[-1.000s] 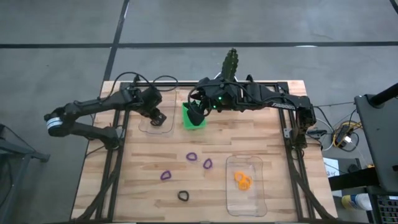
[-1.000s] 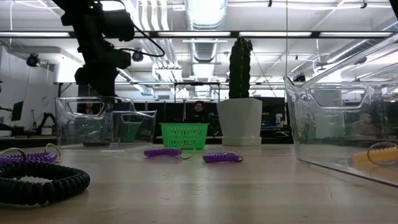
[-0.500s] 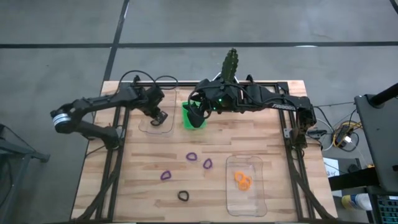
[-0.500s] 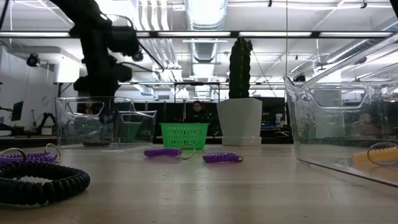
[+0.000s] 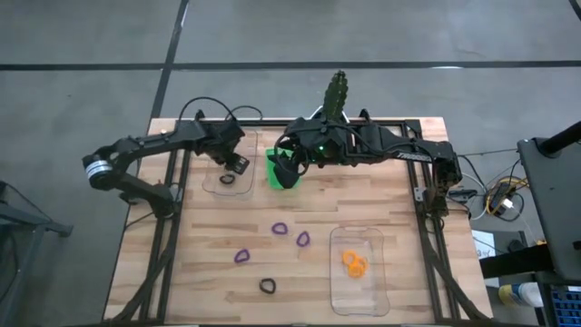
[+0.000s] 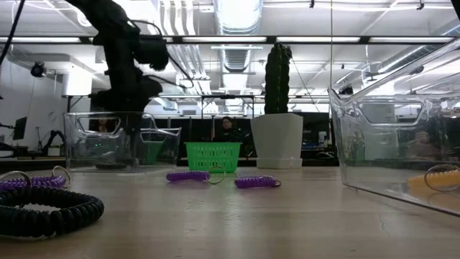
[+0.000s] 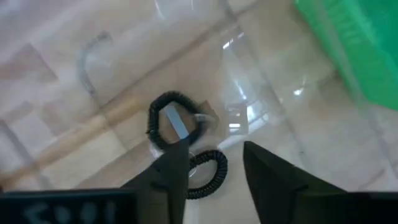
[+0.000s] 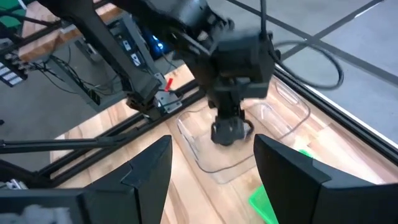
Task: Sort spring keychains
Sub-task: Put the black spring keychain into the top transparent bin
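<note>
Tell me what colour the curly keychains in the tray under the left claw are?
Black. Two keychains lie in the clear tray, clearest in the left wrist view.

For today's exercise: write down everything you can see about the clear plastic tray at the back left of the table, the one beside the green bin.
The clear tray is a deep, rounded-corner rectangle of see-through plastic, standing flat on the wooden table just left of the green bin. Its walls show glare in the left wrist view. Two black coiled keychains lie on its floor, close together. The left gripper hangs open above it, holding nothing.
</note>
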Tool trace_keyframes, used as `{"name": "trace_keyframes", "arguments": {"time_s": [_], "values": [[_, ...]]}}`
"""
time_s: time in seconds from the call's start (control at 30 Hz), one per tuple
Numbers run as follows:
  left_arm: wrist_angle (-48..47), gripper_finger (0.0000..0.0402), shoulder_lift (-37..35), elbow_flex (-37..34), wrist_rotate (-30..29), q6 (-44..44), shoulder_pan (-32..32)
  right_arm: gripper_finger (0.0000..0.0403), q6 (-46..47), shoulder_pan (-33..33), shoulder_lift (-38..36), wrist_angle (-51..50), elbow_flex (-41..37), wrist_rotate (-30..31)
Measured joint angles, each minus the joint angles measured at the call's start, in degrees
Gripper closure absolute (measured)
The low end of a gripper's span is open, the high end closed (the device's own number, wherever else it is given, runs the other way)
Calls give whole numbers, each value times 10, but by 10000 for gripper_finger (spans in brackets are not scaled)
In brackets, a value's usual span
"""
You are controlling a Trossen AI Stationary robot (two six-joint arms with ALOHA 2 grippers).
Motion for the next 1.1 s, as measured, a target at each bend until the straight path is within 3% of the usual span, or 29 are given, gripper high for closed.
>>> {"name": "trace_keyframes", "arguments": {"time_s": [0.13,0.33,0.53,0.77,1.1], "values": [[-22,229,-16,32,3,-1,0,184,0,0,0,-28,0,0],[-26,226,-53,70,41,2,-13,184,0,0,0,-73,0,0],[-17,225,-89,78,69,65,-74,184,-22,2,0,-115,0,-1],[-28,225,-105,77,84,68,-217,184,-49,3,-3,-206,16,-22],[40,225,-76,70,30,57,-468,184,-45,5,-20,-254,29,-30]]}}
